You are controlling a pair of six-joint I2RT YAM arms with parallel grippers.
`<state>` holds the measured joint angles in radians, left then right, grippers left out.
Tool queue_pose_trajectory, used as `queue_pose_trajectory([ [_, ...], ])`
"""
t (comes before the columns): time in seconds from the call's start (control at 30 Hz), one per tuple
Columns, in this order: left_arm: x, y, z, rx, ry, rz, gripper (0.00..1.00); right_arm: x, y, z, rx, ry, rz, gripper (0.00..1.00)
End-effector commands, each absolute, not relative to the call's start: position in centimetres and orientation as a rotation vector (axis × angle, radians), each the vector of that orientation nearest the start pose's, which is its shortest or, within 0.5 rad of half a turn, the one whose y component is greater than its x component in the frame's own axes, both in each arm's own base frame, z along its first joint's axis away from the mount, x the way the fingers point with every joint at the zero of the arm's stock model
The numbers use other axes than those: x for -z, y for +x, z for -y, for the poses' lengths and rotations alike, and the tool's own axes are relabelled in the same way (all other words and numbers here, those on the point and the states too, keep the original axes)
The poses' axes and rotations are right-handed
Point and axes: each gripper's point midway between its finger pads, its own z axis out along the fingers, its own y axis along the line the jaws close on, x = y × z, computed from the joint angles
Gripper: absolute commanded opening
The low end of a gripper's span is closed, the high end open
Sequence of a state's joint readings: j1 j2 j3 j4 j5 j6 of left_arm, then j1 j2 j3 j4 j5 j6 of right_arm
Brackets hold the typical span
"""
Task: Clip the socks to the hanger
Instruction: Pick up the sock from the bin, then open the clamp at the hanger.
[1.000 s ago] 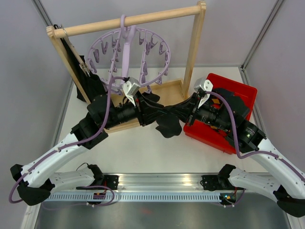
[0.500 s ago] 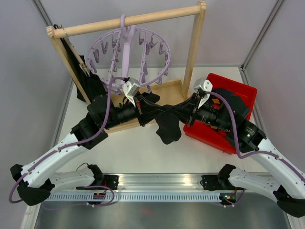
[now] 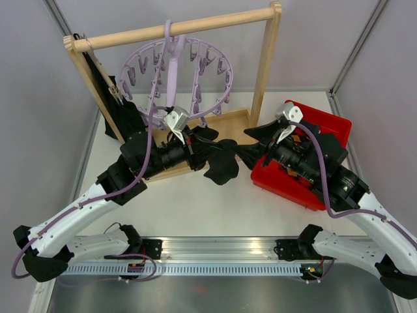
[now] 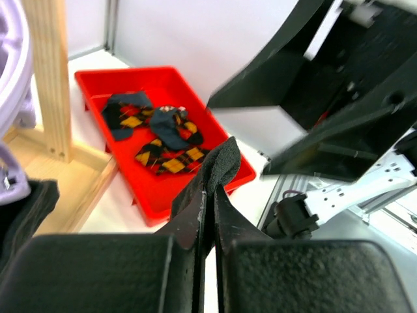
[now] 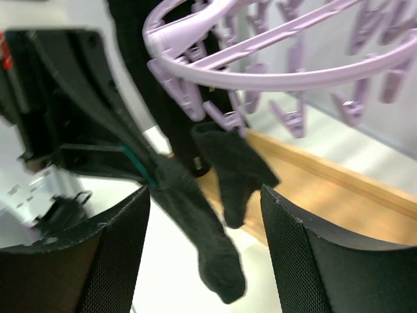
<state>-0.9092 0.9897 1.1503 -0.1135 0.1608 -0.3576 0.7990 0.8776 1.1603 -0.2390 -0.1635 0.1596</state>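
Observation:
My left gripper (image 3: 199,149) (image 4: 210,195) is shut on the edge of a plain black sock (image 3: 221,167) (image 4: 219,164) (image 5: 202,248), which dangles above the table just below the hanger. My right gripper (image 3: 251,145) (image 5: 203,195) stands open at the sock's edge, its fingers apart. The pale-lilac round hanger (image 3: 171,65) (image 5: 260,81) hangs by its hook from the wooden rail. A second black sock (image 5: 236,171) hangs from one of its near clips. More socks (image 4: 163,134), black and argyle, lie in the red tray.
The wooden rail frame (image 3: 176,29) stands at the back, its base board (image 3: 228,120) under the hanger. Dark fabric (image 3: 117,107) hangs by the frame's left post. The red tray (image 3: 331,124) (image 4: 98,81) sits at the right, partly under my right arm.
My right gripper has opened, let go of the black sock and drawn back to the right. The sock now hangs from my left gripper alone and has swung slightly left.

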Motion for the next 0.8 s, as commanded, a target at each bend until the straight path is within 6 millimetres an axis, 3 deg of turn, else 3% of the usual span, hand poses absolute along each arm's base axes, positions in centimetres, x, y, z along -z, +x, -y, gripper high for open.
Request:
queue_pose_trajectory([
  [0.0,-40.3,18.9,29.1,1.051,0.535,-1.539,0.02,-43.5,22.2,-23.9,-0.765,-0.495,-1.420,0.75],
  [0.4,-37.5,18.1,26.2,0.971,0.503,-1.620,0.02,-41.2,30.1,-26.0,-0.500,-0.481,-1.445,0.76],
  [0.63,-37.0,17.4,25.2,0.952,0.526,-1.632,0.02,-40.4,31.6,-26.3,-0.461,-0.554,-1.376,0.78],
  [0.67,-36.9,17.4,25.1,0.947,0.526,-1.634,0.02,-39.6,31.7,-26.3,-0.460,-0.572,-1.377,0.78],
  [0.77,-36.3,17.2,24.7,0.938,0.527,-1.646,0.02,-40.3,31.4,-26.4,-0.508,-0.612,-1.304,0.78],
])
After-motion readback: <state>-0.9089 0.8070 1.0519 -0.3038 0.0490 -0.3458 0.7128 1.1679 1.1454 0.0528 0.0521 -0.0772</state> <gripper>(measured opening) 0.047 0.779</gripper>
